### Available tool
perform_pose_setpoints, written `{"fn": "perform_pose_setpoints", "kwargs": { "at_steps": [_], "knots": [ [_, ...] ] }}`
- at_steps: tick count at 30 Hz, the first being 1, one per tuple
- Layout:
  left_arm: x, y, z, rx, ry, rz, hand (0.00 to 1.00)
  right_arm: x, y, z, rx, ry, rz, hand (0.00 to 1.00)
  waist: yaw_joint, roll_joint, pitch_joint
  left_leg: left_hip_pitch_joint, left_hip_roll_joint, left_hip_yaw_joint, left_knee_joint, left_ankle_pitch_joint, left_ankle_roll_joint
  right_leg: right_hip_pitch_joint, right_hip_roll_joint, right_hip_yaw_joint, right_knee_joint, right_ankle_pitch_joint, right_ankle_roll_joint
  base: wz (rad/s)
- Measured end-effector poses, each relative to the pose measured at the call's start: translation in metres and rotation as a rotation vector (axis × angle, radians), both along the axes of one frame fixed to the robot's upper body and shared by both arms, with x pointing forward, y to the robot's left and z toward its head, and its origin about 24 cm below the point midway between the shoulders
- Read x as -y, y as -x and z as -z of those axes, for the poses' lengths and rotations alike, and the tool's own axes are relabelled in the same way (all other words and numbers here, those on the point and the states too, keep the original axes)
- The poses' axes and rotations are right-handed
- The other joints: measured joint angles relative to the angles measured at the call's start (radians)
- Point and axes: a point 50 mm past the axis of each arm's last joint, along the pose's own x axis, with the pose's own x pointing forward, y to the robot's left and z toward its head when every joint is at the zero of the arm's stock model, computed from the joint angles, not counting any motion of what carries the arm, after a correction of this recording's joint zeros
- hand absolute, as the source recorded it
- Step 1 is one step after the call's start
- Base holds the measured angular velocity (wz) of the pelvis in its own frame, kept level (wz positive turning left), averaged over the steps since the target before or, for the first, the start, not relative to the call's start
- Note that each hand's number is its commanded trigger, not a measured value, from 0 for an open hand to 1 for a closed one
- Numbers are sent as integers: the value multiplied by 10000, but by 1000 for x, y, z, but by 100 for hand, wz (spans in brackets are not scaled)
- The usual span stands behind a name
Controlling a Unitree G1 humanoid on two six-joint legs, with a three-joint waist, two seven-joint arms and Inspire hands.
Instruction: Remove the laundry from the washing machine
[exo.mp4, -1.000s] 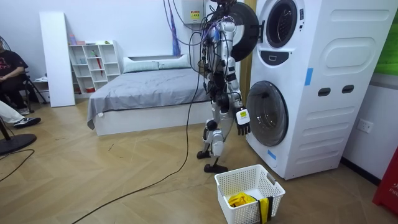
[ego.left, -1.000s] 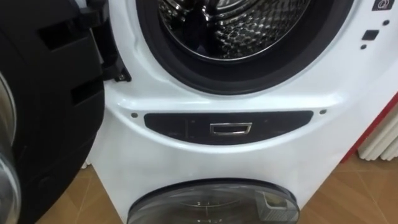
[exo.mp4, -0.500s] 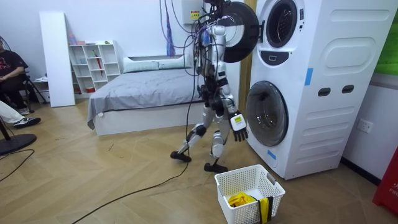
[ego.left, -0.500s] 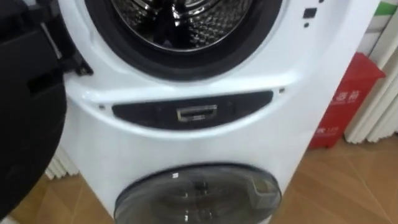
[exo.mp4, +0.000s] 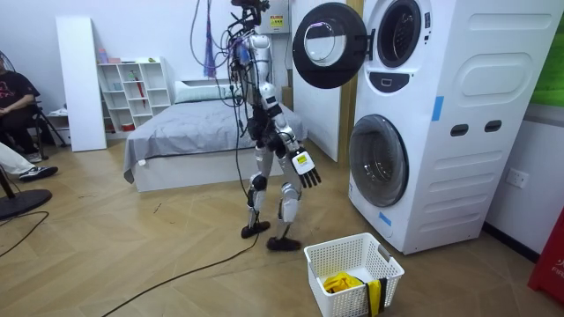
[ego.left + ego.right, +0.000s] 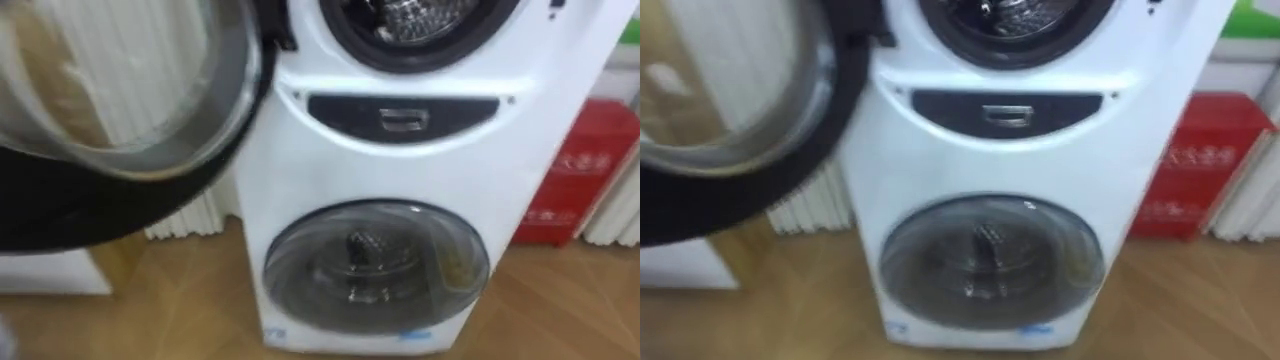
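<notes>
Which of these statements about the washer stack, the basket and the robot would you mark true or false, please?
1. The upper door is swung open. True.
2. The lower door is open as well. False: it is shut against its drum.
3. The basket stands on the floor with a yellow item in it. True.
4. The right hand holds a garment. False: it hangs open beside the robot, with nothing in it.
</notes>
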Motion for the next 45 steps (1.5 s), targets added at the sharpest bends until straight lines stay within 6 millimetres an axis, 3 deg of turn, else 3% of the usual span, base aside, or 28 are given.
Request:
{"fn": "perform_pose_setpoints", "kwargs": {
  "at_steps": [3, 5, 6, 8, 13, 20, 24, 29, 34, 38, 42, 45],
  "knots": [
    [-3, 0, -1, 166, -67, -195, 0, -4, 3, 2, -203, -40, -272, 0, 275, -182, -56, -147, -85, 429, -121, 233, -30, 1259, -110, 130, -106, -644, 20, -1],
    [-6, 5, -1, 175, -95, -490, 0, -9, 5, 4, -294, -212, -477, 0, 430, -402, -32, -133, -192, 649, -109, 276, -101, 1868, -121, 118, -1382, -938, 248, -50],
    [-6, 5, -1, 218, -97, -615, 0, -12, 8, 5, -413, -291, -662, 0, 545, -517, -84, -152, -206, 764, -84, 322, -169, 2050, 44, 154, -2153, -951, 264, -49],
    [-8, 4, -2, 323, -158, -679, 0, -16, 7, 6, -475, -395, -1030, 0, 591, -672, -109, -303, -230, 775, -49, 357, -223, 2213, 174, 229, -2940, -938, 261, -45],
    [-5, 3, -1, 444, -110, -873, 0, -23, 10, 8, -657, -615, -1443, 0, 506, -852, -55, -364, -66, 520, -81, 449, -372, 2499, 537, 305, -3812, -612, 60, -15],
    [-3, 11, 1, 237, -128, -779, 0, -25, 8, 8, -563, -558, -1801, 0, 613, -776, -59, -487, 18, 447, -74, 493, -466, 2513, 740, 316, -4231, -450, -69, -3],
    [-3, 18, 2, 150, -61, -1016, 0, -24, 9, 8, -575, -539, -1782, 0, 777, -642, -67, -513, 5, -413, 63, 491, -471, 2539, 802, 317, -4234, -440, -86, -10],
    [-2, 23, 4, -17, 51, -1429, 0, -21, 7, 7, -545, -437, -1773, 0, 781, -430, -67, -440, 0, -447, -11, 491, -472, 2548, 819, 398, -4238, -440, -87, -5],
    [-6, 25, 4, 179, 311, -2666, 0, -19, 8, 7, -514, -390, -1508, 0, 734, -349, -4, -343, -24, -617, -80, 492, -473, 2586, 799, 534, -4210, -440, -87, -2],
    [-22, 3, -4, 1054, 181, -3984, 0, -16, 6, 5, -527, -278, -1824, 0, 743, -263, 28, -272, -18, -642, -131, 492, -473, 2632, 789, 547, -4204, -417, -85, -2],
    [-62, -47, -34, 3271, -299, -5633, 0, -5, 3, 1, -234, -62, -1597, 0, 682, -66, 33, -234, -59, -645, -130, 498, -478, 2676, 808, 568, -4207, -353, -100, -2],
    [-84, -82, -61, 4992, -367, -6418, 0, 4, 0, -3, -220, 356, -2057, 0, 569, 205, -56, -183, -104, -600, -199, 501, -474, 2660, 818, 778, -4186, -348, -89, -12]
  ]
}}
